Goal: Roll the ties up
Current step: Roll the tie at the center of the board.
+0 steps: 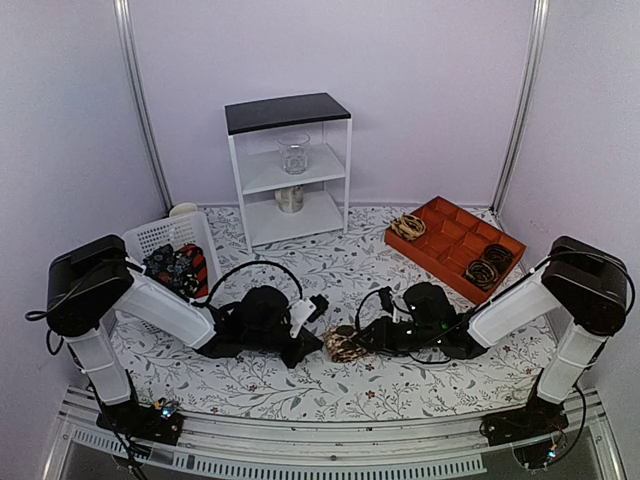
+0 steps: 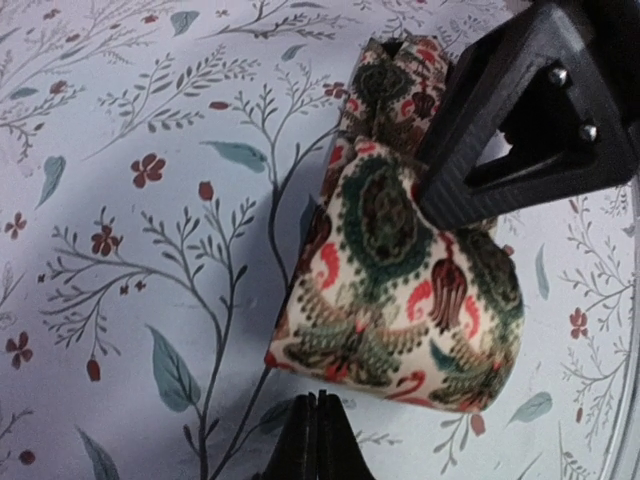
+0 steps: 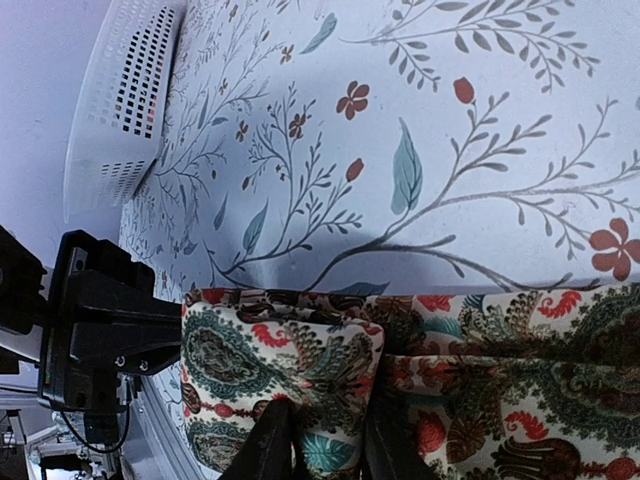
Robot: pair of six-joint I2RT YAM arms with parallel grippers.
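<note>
We get bright, even light from above in the top view, with the poles (image 1: pixel 138 100) bowing at its edges. Both wrist views are dimmer and bluish; soft shadows lie on the cloth (image 2: pixel 120 330) beside the tie (image 2: pixel 400 290).

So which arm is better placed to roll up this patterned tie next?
Right. The right hand grips a fold of the tie, while the left hand is shut on nothing, at the bundle's edge.
</note>
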